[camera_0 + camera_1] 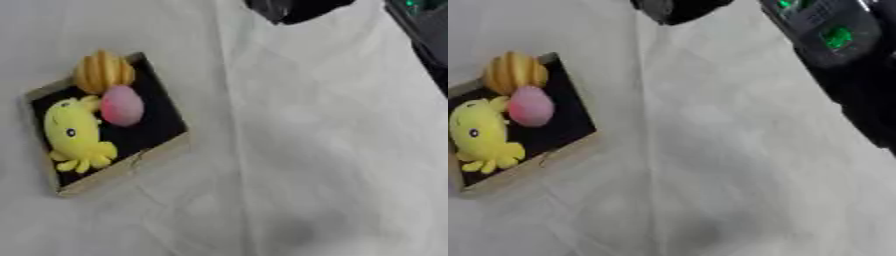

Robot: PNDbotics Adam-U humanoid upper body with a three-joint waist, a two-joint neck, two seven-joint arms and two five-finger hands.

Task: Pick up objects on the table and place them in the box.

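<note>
A shallow box point(131, 167) with a tan rim and a black floor lies askew at the left on the white cloth. Inside it are a yellow plush toy point(74, 134) with one dark eye, a pink egg-shaped thing point(122, 105) beside the toy, and an orange-yellow ribbed thing point(103, 71) in the far corner. At the top edge a black and silver shape point(671, 9) juts in, probably my right hand, mostly cut off and well away from the box. My left hand shows in neither view.
A white cloth point(315, 150) with a long fold covers the table. A dark body with green lights point(829, 30) runs along the upper right edge.
</note>
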